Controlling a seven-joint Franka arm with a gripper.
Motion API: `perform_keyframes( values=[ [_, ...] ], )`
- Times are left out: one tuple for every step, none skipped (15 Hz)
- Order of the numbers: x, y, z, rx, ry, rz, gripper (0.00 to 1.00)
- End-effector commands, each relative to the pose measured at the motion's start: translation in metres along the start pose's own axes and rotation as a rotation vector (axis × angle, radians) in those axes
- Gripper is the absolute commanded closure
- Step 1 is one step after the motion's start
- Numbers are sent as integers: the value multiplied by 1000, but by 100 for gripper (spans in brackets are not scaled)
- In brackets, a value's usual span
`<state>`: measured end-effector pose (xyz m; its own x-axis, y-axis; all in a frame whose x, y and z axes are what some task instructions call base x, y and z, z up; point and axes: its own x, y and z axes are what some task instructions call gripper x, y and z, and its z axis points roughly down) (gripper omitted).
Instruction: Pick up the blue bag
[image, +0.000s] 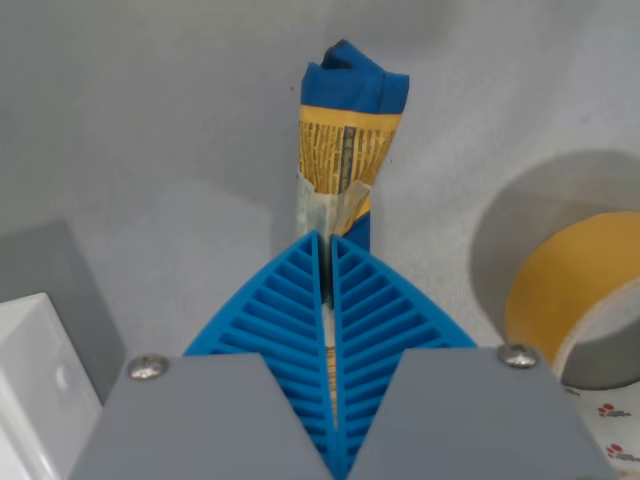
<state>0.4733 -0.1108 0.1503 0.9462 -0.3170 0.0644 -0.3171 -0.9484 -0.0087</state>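
A: Blue item, entry one: blue bag (345, 150), crumpled lengthwise, yellow printed panel mid-body, blue end at the far tip. Location: straight ahead of the pincer (329, 240), its near end pinched between the ribbed blue fingers (275, 315).

B: Pincer condition?

A: Closed narrow on the near end of the bag; only a thin seam shows between the two fingers. Whether the bag hangs free of the grey surface (150, 130) or rests on it, I cannot tell from this view.

B: Adjacent stock?

A: Tape roll (575, 290), yellow, at the wrist view's right, apart from the bag. White box (35, 390) at the wrist view's lower left, also apart.

B: Hazards on file?

A: Judgement only. Grip appears to sit on one end, so most of the bag extends past the fingertips; thin slick film could slide out under a quick lift. A swing toward the wrist view's right might brush the tape roll.
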Motion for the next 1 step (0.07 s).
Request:
perform_keyframes(
  values=[
    [-7,2,-28,10,11,14,100]
  ],
)
